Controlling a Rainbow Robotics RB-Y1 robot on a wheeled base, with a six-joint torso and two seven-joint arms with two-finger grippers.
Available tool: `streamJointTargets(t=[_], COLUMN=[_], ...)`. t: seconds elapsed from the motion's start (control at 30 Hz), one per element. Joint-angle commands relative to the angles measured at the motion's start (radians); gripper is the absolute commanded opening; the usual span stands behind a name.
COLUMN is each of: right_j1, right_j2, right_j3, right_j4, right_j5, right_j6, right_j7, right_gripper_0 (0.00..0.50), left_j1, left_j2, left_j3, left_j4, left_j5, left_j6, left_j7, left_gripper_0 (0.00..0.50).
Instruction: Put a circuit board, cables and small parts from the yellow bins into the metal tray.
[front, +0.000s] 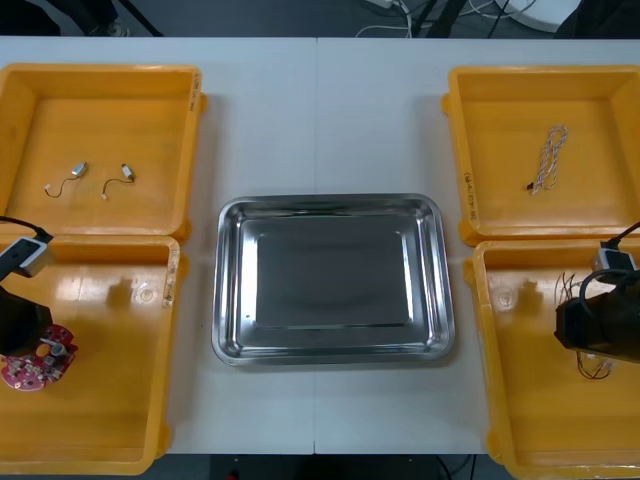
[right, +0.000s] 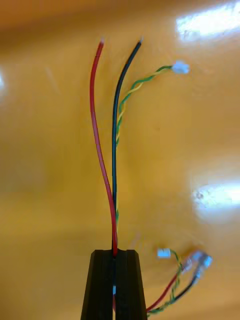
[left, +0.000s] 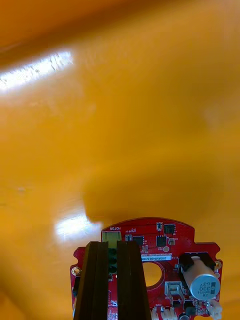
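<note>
The left gripper (left: 114, 244) is down in the near left bin (front: 100, 440), its fingers (left: 99, 280) clamped on the green connector on the board (left: 165, 237), which spreads out past their tips. In the near right bin (front: 520, 430) the right gripper (right: 115, 252) pinches a red cable (right: 94, 125) and a black cable (right: 116, 125), both running straight ahead of the fingertips. The tray (front: 330, 205) sits bare on the counter (front: 320, 120).

This looks like an electronics workshop or lab: a light table (front: 320, 120) with yellow sorting bins (front: 100, 115), a red circuit board (left: 167, 234) between my left fingers (left: 97, 280), thin cables (right: 114, 165) between my right fingers (right: 102, 285).
</note>
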Motion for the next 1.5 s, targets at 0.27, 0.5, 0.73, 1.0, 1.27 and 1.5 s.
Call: streamJointTargets(t=[0.27, 0.5, 0.73, 1.0, 1.27, 1.5], right_j1=[-0.094, -0.133, -0.202, -0.217, -0.218, -0.268], right_j2=[0.013, 0.013, 0.005, -0.050, -0.120, -0.151], right_j3=[-0.144, -0.179, -0.231, -0.241, -0.271, -0.233], right_j4=[-0.193, -0.247, -0.278, -0.281, -0.281, -0.279], right_j5=[-0.013, -0.026, -0.050, -0.087, -0.213, -0.280], right_j6=[0.231, 0.231, 0.231, 0.231, 0.231, 0.231], right_j7=[-0.037, -0.039, -0.033, -0.034, -0.039, -0.027], right_gripper_0=[0.000, 0.000, 0.000, 0.000, 0.000, 0.000], left_j1=[-0.166, -0.249, -0.344, -0.424, -0.514, -0.589], left_j2=[-0.006, -0.038, -0.073, -0.089, -0.132, -0.176], left_j3=[0.092, 0.094, 0.060, -0.044, -0.159, -0.263], left_j4=[-0.092, -0.143, -0.204, -0.249, -0.279, -0.281], left_j5=[0.019, 0.019, 0.027, -0.008, -0.057, -0.108], left_j6=[0.200, 0.296, 0.380, 0.384, 0.384, 0.386], left_j7=[0.028, 0.145, 0.278, 0.453, 0.631, 0.757], left_gripper_0=[0.000, 0.000, 0.000, 0.000, 0.000, 0.000])
